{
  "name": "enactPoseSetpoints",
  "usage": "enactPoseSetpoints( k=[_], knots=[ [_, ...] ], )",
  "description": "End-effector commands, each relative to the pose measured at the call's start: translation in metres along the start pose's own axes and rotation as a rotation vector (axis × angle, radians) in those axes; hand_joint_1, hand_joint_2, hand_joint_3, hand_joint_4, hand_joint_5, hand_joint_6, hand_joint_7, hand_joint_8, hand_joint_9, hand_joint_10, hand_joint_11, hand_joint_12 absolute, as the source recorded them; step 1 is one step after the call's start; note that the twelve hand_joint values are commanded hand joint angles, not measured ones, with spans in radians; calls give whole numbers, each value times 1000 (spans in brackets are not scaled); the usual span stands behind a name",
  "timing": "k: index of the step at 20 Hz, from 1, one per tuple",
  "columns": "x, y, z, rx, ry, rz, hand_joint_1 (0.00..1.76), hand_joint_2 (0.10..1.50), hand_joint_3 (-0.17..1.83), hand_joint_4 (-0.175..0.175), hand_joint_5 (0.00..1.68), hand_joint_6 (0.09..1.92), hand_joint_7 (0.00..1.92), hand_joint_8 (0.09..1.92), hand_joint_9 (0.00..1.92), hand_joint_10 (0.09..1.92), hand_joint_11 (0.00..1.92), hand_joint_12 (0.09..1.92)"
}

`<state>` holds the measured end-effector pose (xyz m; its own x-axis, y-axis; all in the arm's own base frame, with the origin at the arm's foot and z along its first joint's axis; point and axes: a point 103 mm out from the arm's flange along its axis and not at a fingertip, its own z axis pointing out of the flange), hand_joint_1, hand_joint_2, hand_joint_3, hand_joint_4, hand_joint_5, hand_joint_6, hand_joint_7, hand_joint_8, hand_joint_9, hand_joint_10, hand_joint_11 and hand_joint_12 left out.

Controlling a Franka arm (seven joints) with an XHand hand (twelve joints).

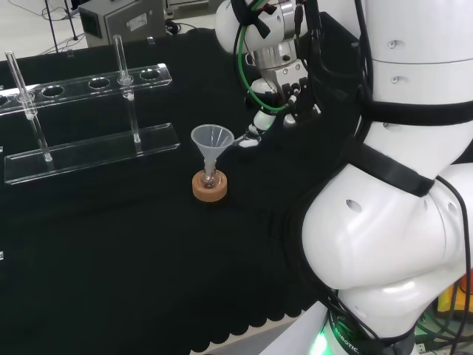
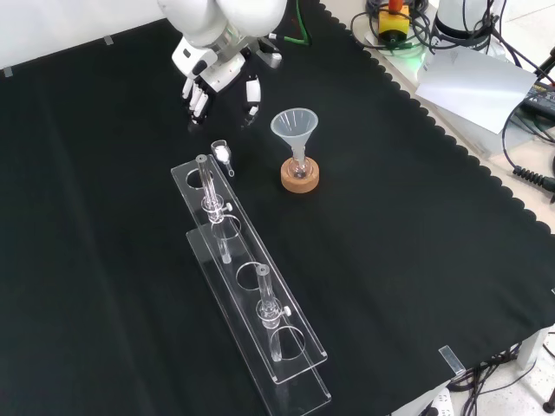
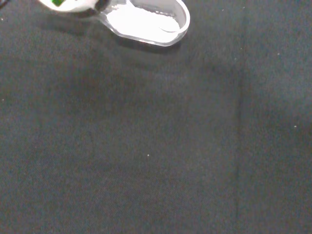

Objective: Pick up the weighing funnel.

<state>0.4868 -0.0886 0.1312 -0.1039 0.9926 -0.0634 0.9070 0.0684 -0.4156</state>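
Front view: your small clear scoop-shaped weighing funnel (image 2: pixel 222 153) lies untouched, just camera-side of the straight, empty fingers (image 2: pixel 198 102) of the black and white hand (image 2: pixel 217 76).

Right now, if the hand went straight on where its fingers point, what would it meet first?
Likely the weighing funnel, lying just beyond the open hand in the front view; depth is unclear, so cloth could come first.
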Motion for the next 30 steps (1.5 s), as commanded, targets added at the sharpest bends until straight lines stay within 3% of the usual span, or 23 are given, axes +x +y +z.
enactPoseSetpoints(
  k=[1, 5, 7, 11, 14, 18, 20, 25, 30],
  knots=[
    [0, 7, 11, 0, 10, -7, 803, 645, 608, -68, 555, 87, 531, 671, 856, 517, 529, 1285],
    [1, 10, 19, 9, 16, -11, 805, 644, 611, -68, 566, 87, 535, 673, 858, 516, 530, 1283],
    [21, 10, 16, 12, -6, -1, 806, 643, 612, -68, 568, 87, 536, 673, 858, 516, 530, 1283],
    [24, 11, 18, 9, -5, 0, 808, 641, 614, -68, 570, 87, 535, 673, 858, 515, 531, 1281],
    [22, 11, 21, 16, 1, -2, 809, 638, 615, -70, 557, 87, 509, 664, 848, 511, 529, 1280],
    [2, 17, 34, 23, 15, -5, 810, 636, 617, -71, 540, 87, 482, 662, 830, 507, 517, 1278],
    [19, 17, 32, 22, -5, 3, 811, 635, 618, -72, 536, 87, 474, 664, 824, 508, 513, 1278],
    [19, 20, 34, 29, 2, 8, 811, 631, 627, -72, 532, 87, 453, 690, 810, 526, 502, 1289],
    [-4, 26, 43, 29, 13, 18, 810, 629, 630, -73, 530, 87, 445, 696, 806, 532, 501, 1289]
  ],
)
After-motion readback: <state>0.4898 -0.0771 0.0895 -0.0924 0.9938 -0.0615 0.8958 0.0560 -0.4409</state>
